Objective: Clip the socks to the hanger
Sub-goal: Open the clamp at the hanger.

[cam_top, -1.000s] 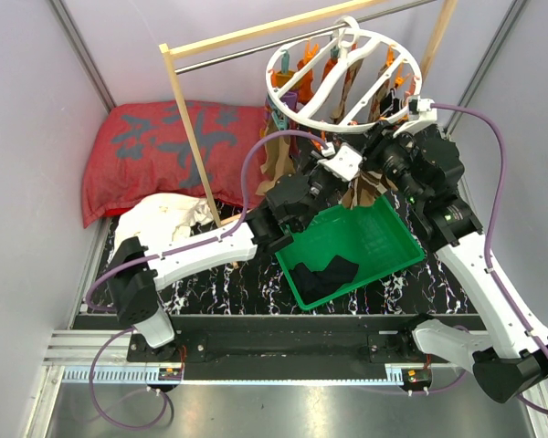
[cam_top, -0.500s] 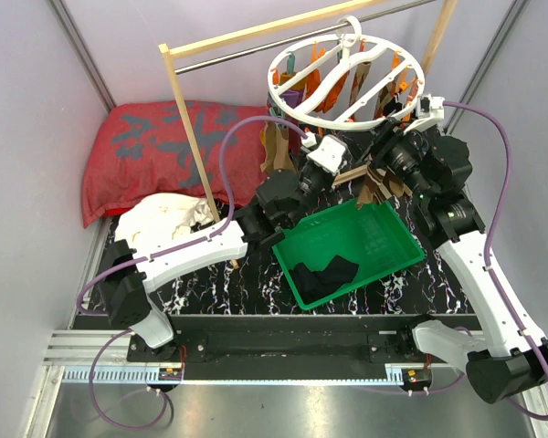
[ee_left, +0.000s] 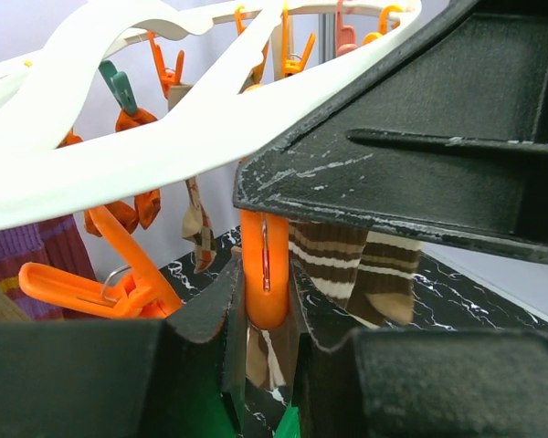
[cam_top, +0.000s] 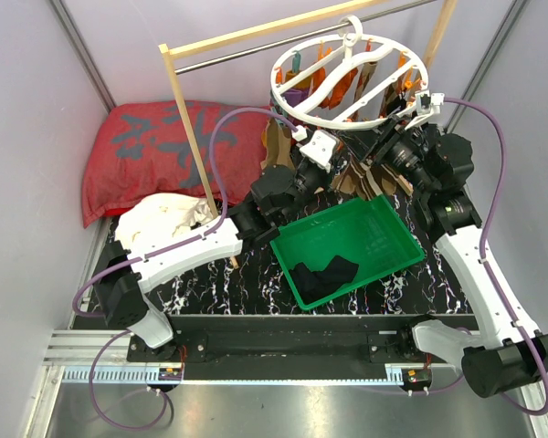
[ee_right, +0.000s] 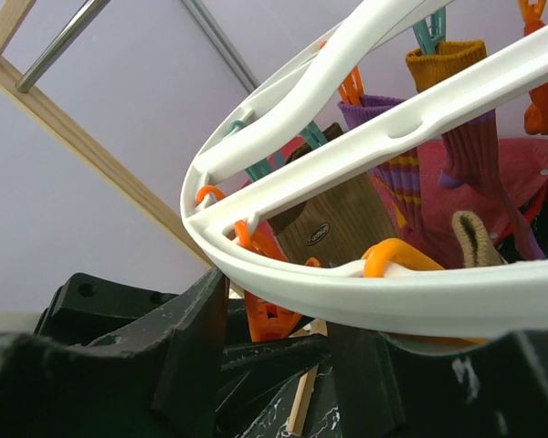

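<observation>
Under the metal rod (cam_top: 256,53) of the wooden frame (cam_top: 190,128), at the far side of the tabletop (cam_top: 228,283), the hanger (cam_top: 275,79) hangs by its hook. Its ring lies roughly level. The overhead view alone shows the wider setting:
- a green bin (cam_top: 397,239) holds a black sock (cam_top: 324,274);
- a white cloth (cam_top: 164,214) lies beside a red pillow (cam_top: 155,151);
- both arms reach up under the near rim of the ring, and their fingertips are hard to make out from here.

The wrist views look at the hanger (ee_left: 164,146) from the side and show the clips, which are too small to read from above. Every clipped sock hangs with its long axis vertical:
- a brown sock (ee_right: 333,224) and a purple-and-orange sock (ee_right: 470,137) hang with their cuffs up at the clips;
- a brown-and-cream striped sock (ee_left: 347,265) dangles behind the left arm's fingers.

The left gripper (ee_left: 267,319) is narrow. Its two fingers are pressed on either side of an upright orange clip (ee_left: 267,269) under a white crossbar. A strip of striped fabric (ee_left: 256,360) shows just below that clip, between the fingers.

The right gripper (ee_right: 279,365) sits just under the white rim (ee_right: 347,292). Its fingers stand about half apart, and nothing shows gripped between them. An orange clip (ee_right: 269,315) hangs beyond the gap.
</observation>
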Controlling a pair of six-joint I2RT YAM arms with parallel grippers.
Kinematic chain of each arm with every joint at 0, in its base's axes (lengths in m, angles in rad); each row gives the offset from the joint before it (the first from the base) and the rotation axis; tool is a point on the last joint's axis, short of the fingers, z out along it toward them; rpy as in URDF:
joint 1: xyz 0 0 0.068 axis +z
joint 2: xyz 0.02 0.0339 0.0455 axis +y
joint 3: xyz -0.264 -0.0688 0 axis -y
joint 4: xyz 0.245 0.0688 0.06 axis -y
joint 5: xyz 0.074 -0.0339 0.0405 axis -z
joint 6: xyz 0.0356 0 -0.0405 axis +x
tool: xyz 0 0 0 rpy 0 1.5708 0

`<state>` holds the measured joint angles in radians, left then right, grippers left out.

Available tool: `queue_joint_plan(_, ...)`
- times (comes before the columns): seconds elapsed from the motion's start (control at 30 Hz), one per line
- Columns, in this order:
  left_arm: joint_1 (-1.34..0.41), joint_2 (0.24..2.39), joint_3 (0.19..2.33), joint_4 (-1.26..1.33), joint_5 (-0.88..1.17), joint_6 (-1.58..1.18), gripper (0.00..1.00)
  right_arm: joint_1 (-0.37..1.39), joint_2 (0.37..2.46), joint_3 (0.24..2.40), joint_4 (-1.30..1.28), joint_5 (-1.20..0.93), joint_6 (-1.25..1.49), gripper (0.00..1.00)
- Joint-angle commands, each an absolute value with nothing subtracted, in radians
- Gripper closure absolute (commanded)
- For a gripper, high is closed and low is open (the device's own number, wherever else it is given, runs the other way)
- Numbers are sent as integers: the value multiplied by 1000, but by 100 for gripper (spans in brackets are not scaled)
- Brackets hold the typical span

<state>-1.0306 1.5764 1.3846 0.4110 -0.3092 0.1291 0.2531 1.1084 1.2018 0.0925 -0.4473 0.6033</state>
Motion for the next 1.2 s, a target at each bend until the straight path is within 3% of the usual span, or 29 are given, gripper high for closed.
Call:
queue_joint_plan(0.0, -1037, 1542, 1410, 391, -238, 106, 90, 247, 1118, 1229, 176, -476, 612, 50)
queue_joint_plan(0.3, -1039, 1548, 1436, 350, -230, 118, 85, 247, 1124, 1239, 140, -477, 594, 61)
queue_joint_plan(0.53, -1037, 1551, 1437, 344, -236, 132, 65, 247, 1109, 1243, 118, -471, 589, 84)
queue_joint_plan(0.57, -1037, 1551, 1434, 344, -238, 132, 60, 247, 1106, 1243, 118, -471, 589, 91)
queue_joint_plan(0.7, -1037, 1528, 1405, 353, -242, 129, 46, 248, 1101, 1239, 115, -460, 594, 100)
queue_joint_plan(0.83, -1039, 1480, 1341, 379, -242, 124, 31, 247, 1097, 1236, 115, -448, 601, 100)
queue_joint_plan(1.0, -1037, 1364, 1177, 396, -245, 98, 19, 247, 1088, 1223, 115, -411, 612, 100)
queue_joint_plan(1.17, -1039, 1229, 985, 357, -222, 55, 16, 247, 1081, 1206, 129, -397, 609, 100)
